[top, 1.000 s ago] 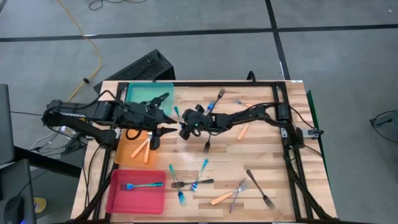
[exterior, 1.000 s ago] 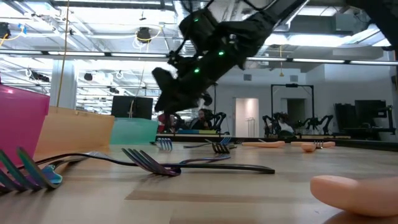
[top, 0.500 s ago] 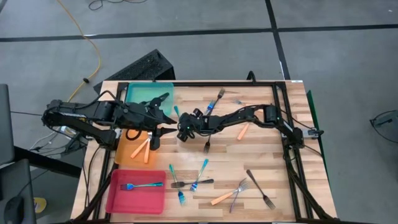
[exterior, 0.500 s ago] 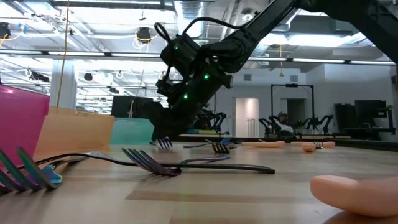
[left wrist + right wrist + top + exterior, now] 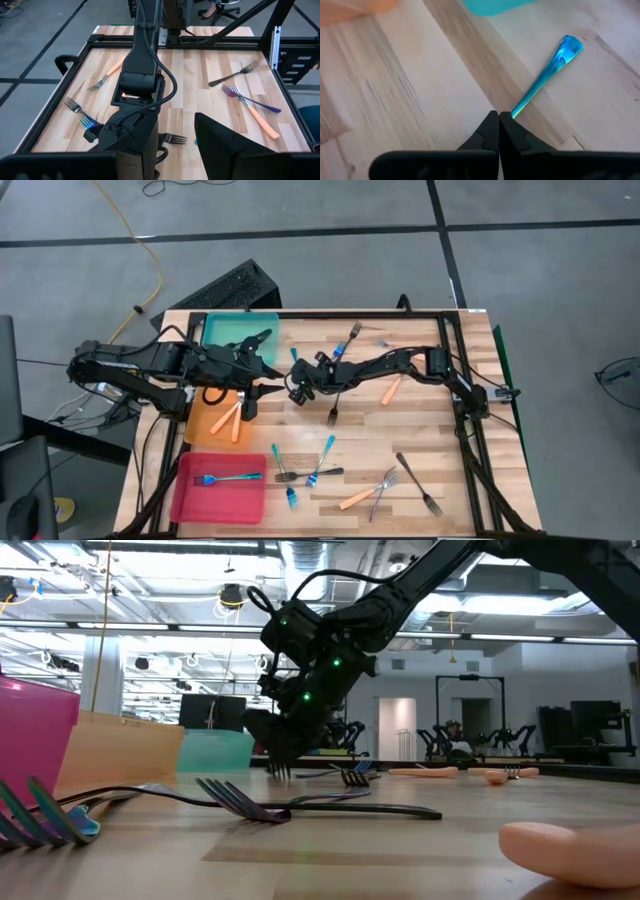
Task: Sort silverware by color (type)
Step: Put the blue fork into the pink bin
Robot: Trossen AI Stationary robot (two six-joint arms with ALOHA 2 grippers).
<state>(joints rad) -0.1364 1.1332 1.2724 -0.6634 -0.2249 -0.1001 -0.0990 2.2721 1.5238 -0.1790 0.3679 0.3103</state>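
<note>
My right gripper (image 5: pixel 296 385) reaches from the table's right to just beside the teal tray (image 5: pixel 240 330) and is shut on a blue fork (image 5: pixel 545 75). The fork's handle end (image 5: pixel 293 355) points toward the far edge, and its tines (image 5: pixel 280 772) show under the fingers, down at the table top. My left gripper (image 5: pixel 264 355) hangs open, high above the teal tray and the orange tray (image 5: pixel 205 425), holding nothing. Two orange forks (image 5: pixel 230 418) lie in the orange tray, and one blue fork (image 5: pixel 228 478) lies in the pink tray (image 5: pixel 215 495). My right gripper pinches the blue fork's handle (image 5: pixel 513 111) between its two fingertips, at the end toward the tines. The fingers slant down from the table's right side. The handle runs obliquely away from them, low over the wood. Whether the fork is lifted clear I cannot tell.
Several forks lie loose on the wood: a blue one (image 5: pixel 347 340) at the far side, a dark one (image 5: pixel 333 415) and an orange one (image 5: pixel 390 390) by the right arm, and a cluster (image 5: pixel 310 470) with others (image 5: pixel 420 482) toward the near edge. A black frame (image 5: pixel 455 370) borders the table.
My right gripper has sunk to the table beside the teal tray, tipped more steeply downward, and shut on the blue fork. The fork has shifted a little toward the table's right.
</note>
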